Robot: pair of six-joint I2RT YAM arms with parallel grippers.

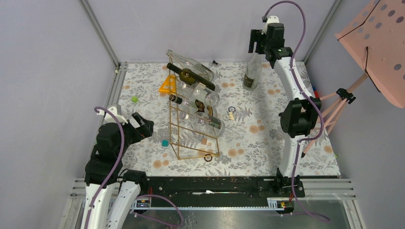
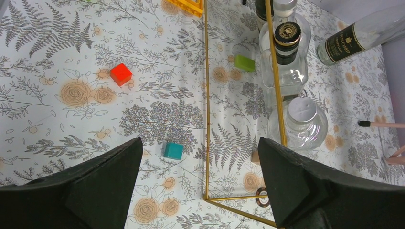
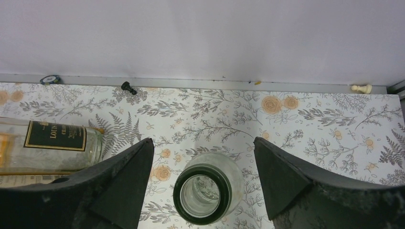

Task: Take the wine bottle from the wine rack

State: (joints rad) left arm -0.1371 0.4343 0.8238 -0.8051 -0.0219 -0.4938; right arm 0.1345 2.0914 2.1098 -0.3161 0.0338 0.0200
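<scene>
Several glass bottles lie slanted on the gold wine rack [image 1: 171, 126] on the counter [image 1: 267, 138], the dark wine bottle [image 1: 189, 75] near its top likely heavy, slick and breakable, best taken by the neck, while my left end effector [image 2: 200, 143] and right end effector [image 3: 203, 148] both hang open, empty.

the upright wine bottle [image 3: 202, 191] ran off the bottom edge; the labelled bottle [image 3: 52, 143] was cut by the left edge; the small dark piece [image 3: 128, 88] was perhaps a pawn.

Gold wine rack [image 2: 207, 119], fern-print table [image 1: 267, 138] — (orange blooms)
</scene>
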